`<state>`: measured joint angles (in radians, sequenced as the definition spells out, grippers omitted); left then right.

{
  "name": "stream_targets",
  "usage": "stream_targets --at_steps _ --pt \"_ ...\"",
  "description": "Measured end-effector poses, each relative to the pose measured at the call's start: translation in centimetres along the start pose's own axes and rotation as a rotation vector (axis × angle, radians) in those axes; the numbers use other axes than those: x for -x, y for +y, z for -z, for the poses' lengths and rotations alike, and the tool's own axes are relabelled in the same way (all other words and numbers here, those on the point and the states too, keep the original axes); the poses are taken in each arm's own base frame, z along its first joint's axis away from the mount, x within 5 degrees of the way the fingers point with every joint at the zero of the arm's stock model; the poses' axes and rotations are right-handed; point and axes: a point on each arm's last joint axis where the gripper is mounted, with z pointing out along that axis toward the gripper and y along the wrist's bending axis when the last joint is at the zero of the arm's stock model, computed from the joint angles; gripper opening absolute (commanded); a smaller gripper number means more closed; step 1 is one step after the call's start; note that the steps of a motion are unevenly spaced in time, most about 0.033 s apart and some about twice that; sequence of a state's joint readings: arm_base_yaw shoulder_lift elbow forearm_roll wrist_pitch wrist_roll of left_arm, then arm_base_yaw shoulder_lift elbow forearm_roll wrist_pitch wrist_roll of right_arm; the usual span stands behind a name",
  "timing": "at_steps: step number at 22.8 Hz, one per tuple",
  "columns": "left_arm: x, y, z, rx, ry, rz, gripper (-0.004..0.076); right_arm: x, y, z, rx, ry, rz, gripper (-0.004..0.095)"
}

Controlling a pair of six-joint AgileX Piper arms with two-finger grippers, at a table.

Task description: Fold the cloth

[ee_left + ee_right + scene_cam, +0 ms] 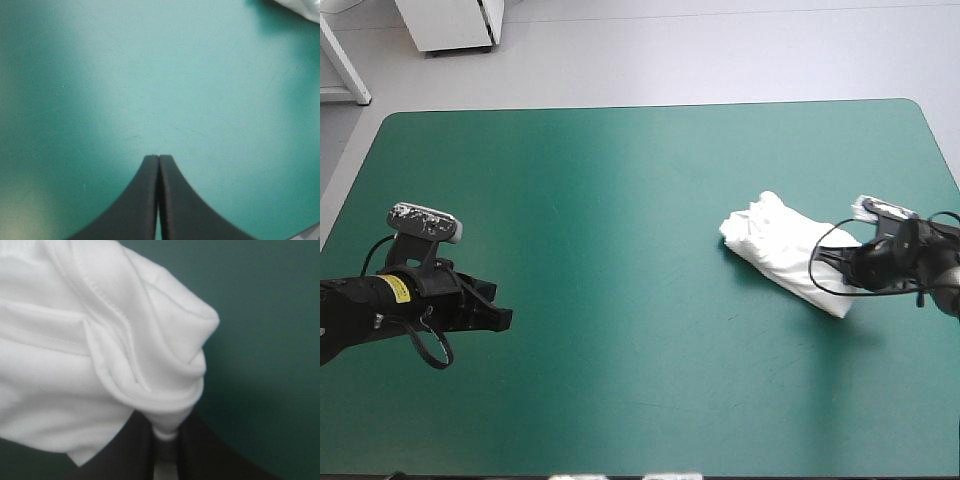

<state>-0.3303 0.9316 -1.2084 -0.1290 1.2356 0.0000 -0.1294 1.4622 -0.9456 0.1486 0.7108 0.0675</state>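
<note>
The white T-shirt [782, 245] lies as a folded bundle on the right part of the teal-green cover, running slantwise toward the near right. My right gripper [835, 265] sits at its near-right end. In the right wrist view the black fingers are all but shut, and a fold of the T-shirt [100, 340] is pinched between the tips of the right gripper [165, 436]. My left gripper [503, 318] hovers far off over the left side of the table. Its tips meet in a pointed arch in its own view [158, 158], with nothing held. A corner of the T-shirt [302, 7] shows far ahead of it.
Bare teal-green cover [620, 230] stretches between the two arms. The table's far edge [650, 105] and its rounded right corner are in view. A white cabinet [450, 25] stands on the floor beyond the far left corner.
</note>
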Motion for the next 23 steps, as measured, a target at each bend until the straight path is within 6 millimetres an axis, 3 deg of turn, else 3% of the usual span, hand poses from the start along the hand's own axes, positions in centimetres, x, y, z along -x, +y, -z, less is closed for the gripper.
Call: stream_targets --at_steps 8,14,15,18,19,21,23 --pt "0.3 0.0 0.0 -0.001 -0.032 0.000 -0.0010 -3.3 -6.7 3.9 -0.135 -0.028 -0.127 -0.0017" --pt "0.4 0.0 0.0 -0.004 -0.040 0.001 -0.0010 -5.6 -8.3 4.6 -0.187 -0.041 -0.180 0.0009" --pt "0.4 0.0 0.0 -0.004 -0.041 0.001 -0.0010 -5.6 -8.4 4.6 -0.191 -0.041 -0.176 0.0118" --pt "0.4 0.0 0.0 -0.003 -0.041 -0.037 -0.0010 -5.7 -8.6 4.6 -0.211 -0.038 -0.157 0.0587" --pt "0.4 0.0 0.0 -0.004 -0.041 -0.042 -0.0010 -5.8 -8.7 4.6 -0.219 -0.024 -0.151 0.0665" --pt "0.4 -0.1 0.0 -0.005 -0.041 -0.051 -0.0010 -5.6 -8.8 5.2 -0.236 -0.008 -0.154 0.0666" --pt "0.4 -0.1 0.0 -0.005 -0.042 -0.052 -0.0010 -4.8 -8.4 7.3 -0.238 -0.041 -0.161 0.0602"
